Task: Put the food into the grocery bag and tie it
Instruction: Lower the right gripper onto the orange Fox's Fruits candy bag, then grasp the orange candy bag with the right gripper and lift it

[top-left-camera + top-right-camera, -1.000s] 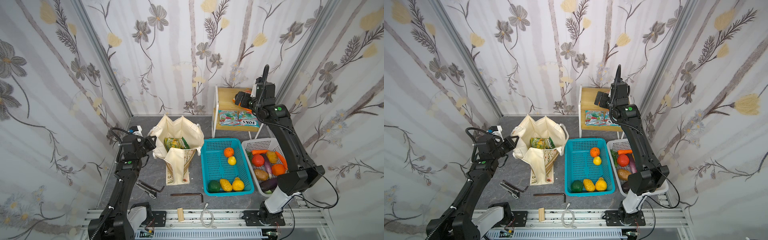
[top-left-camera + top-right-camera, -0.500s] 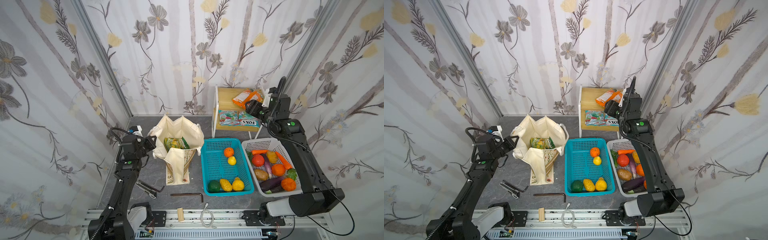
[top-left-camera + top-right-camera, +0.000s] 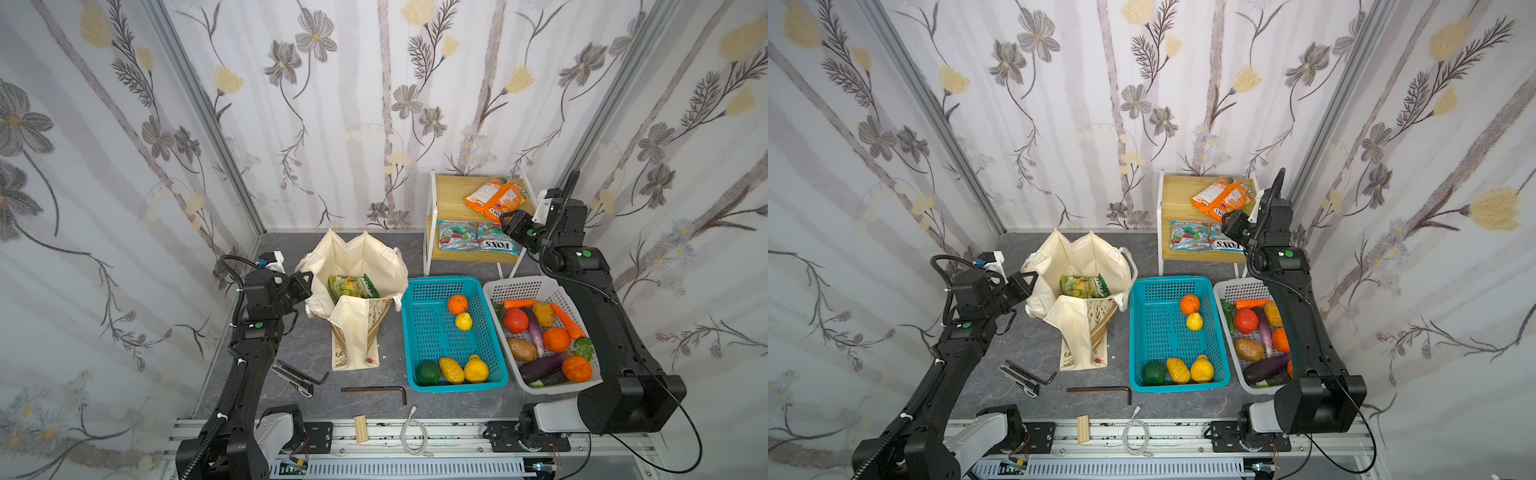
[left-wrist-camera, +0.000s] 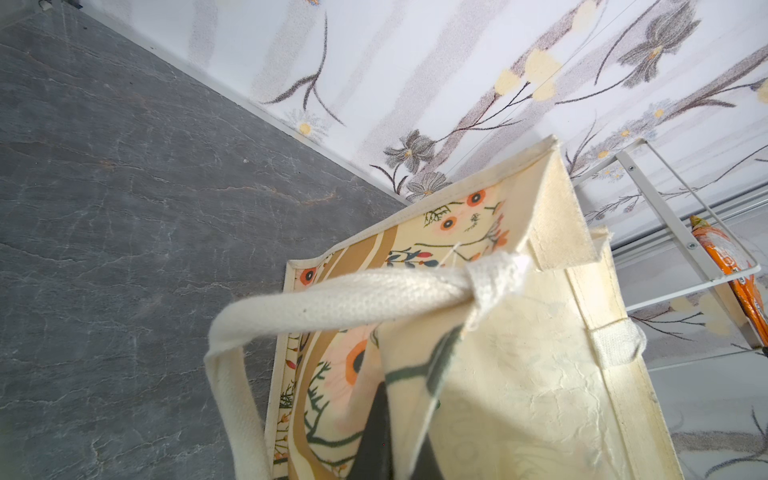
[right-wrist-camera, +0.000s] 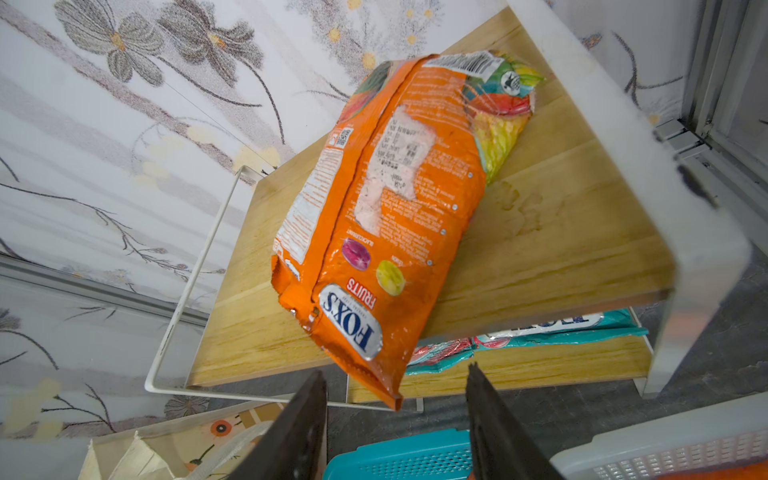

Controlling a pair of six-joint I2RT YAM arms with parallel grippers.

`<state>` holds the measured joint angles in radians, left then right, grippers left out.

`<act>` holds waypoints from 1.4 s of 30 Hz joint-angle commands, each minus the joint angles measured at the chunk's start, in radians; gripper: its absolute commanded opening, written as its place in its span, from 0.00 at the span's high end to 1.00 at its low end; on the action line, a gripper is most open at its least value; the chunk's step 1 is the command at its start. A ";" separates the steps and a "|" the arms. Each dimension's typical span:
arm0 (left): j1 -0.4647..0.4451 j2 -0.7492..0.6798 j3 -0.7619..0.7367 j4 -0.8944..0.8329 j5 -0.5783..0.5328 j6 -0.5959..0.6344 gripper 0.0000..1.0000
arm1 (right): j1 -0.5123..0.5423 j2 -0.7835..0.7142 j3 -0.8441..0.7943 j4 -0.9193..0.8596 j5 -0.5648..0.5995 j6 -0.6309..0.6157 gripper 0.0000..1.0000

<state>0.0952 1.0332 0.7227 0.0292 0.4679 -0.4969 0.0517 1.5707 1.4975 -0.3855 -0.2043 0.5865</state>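
- While the grocery bag point(image 3: 376, 259) stands open on the left part of the grey table point(image 3: 291, 249), its near wall folds down toward the front, and a green packet point(image 3: 351, 286) lies inside on the cream lining.
- The writing on the green packet is too small to read in both top views.
- The left gripper point(image 3: 305, 282) is closed on the bag's left rim. In the left wrist view its dark fingers point(image 4: 374, 436) pinch the flowered cloth, and a cream rope handle point(image 4: 332, 299) loops across in front.
- On the top board of a small wooden shelf point(image 3: 449, 195), at the back right, lies an orange packet point(image 5: 395, 208) with one corner over the board's front edge.
- In the right wrist view the orange packet reads "FOX'S" on a white oval, "FRUITS" in red beside it, with a barcode at the far end.
- The right gripper point(image 5: 395, 428) hangs just in front of that overhanging corner, jaws apart and touching nothing, one on each side of it.
- Two teal packets point(image 3: 478, 241) lie flat on the lower board. One shows "FOX'S" upside down in a top view.
- Just right of the bag sits a teal basket point(image 3: 415, 291) with an orange point(image 3: 457, 304), a lemon point(image 3: 464, 321) and three more fruits at its front end.
- A white basket point(image 3: 519, 286), touching the teal one, is full of toy vegetables.
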 commanded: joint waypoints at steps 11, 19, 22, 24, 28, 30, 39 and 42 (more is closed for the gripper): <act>-0.001 0.001 0.001 -0.003 0.021 0.008 1.00 | -0.024 0.061 -0.001 0.098 -0.081 0.040 0.60; -0.002 0.001 0.001 -0.003 0.020 0.010 1.00 | -0.024 0.056 -0.007 0.111 -0.119 0.051 0.72; -0.002 0.002 0.001 -0.003 0.020 0.008 1.00 | -0.024 0.043 -0.011 0.115 -0.119 0.054 0.80; -0.001 0.002 0.001 -0.003 0.021 0.008 1.00 | -0.024 0.037 -0.011 0.115 -0.119 0.055 0.84; -0.001 0.002 0.001 -0.003 0.020 0.009 1.00 | -0.024 0.031 -0.013 0.116 -0.118 0.054 0.86; -0.001 0.002 0.001 -0.003 0.020 0.009 1.00 | -0.024 0.031 -0.014 0.117 -0.114 0.051 0.87; -0.001 0.001 0.001 -0.003 0.020 0.008 1.00 | -0.024 0.061 0.006 0.115 -0.117 0.047 0.78; -0.001 0.001 0.001 -0.003 0.021 0.008 1.00 | -0.024 0.057 0.007 0.114 -0.115 0.049 0.87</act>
<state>0.0944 1.0344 0.7227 0.0292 0.4679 -0.4969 0.0269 1.6264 1.4963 -0.3096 -0.3119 0.6350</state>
